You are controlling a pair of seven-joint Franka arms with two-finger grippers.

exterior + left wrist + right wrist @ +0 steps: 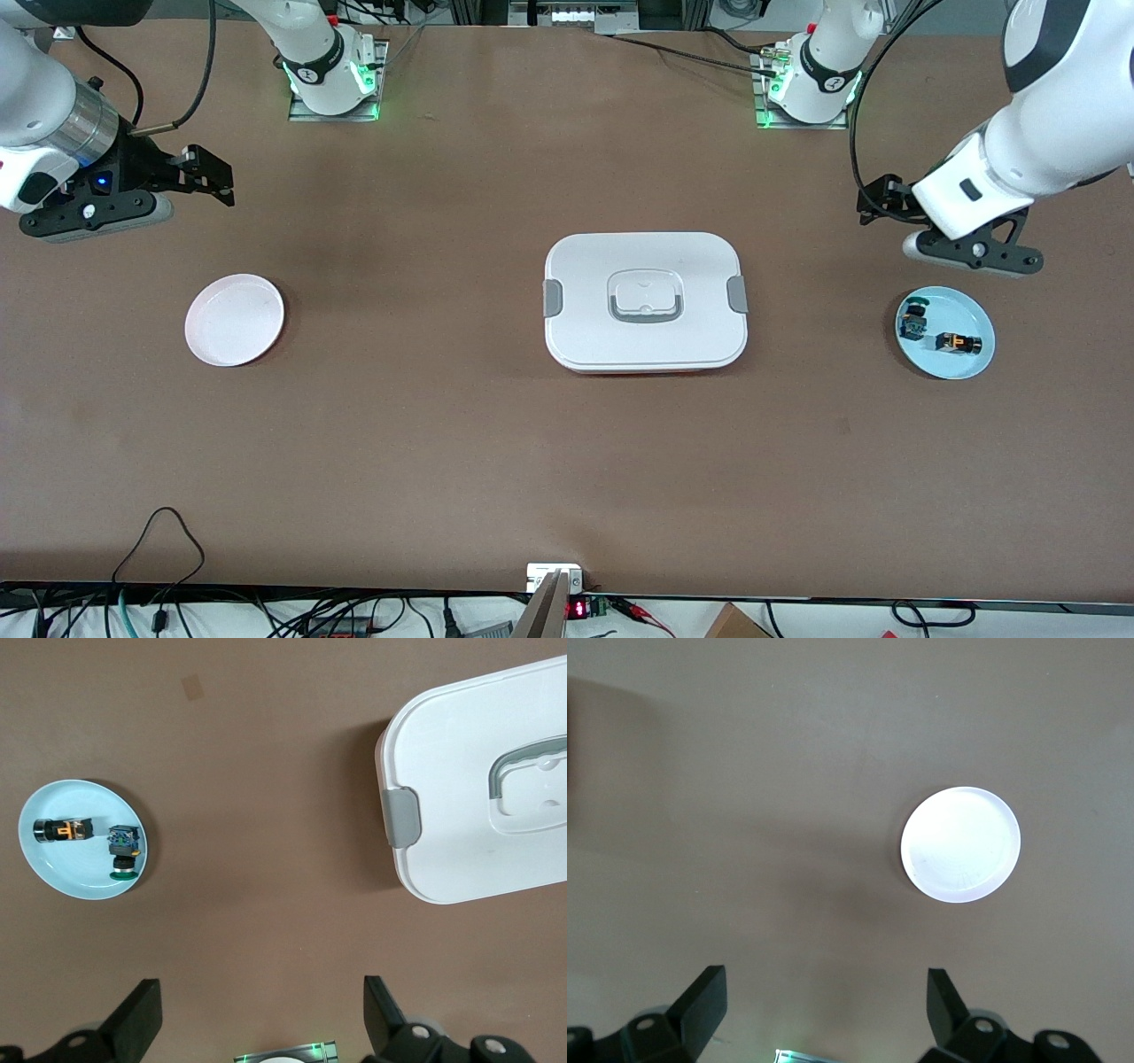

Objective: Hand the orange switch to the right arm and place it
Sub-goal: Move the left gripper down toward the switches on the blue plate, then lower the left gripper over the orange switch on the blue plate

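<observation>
- Table (496, 443): brown surface carrying 2 plates and 1 lidded container.
- Orange switch (959, 344): lies on its side on the pale blue plate (966, 365), at the left arm's end of the table; the left wrist view shows it too (64, 829), with its orange middle part between a black body and a pale end.
- Black-and-teal component (912, 321): on the same blue plate, just beside the orange switch and farther from the front camera; the 2 parts lie apart, not touching.
- Left gripper (921, 232): in the air over bare table near the blue plate, fingers spread wide, holding nothing; the left wrist view shows both black fingers (135, 1017) with open space between them.
- Right gripper (151, 188): partly black, in the air over bare table at the right arm's end, fingers spread wide and empty; its fingers (700, 1003) frame bare table in the right wrist view.
- White plate (234, 320): at the right arm's end of the table, with nothing on it.
- White container (645, 301): at mid-table between the 2 plates, lid on, grey clips at both ends and a grey handle on the lid.
</observation>
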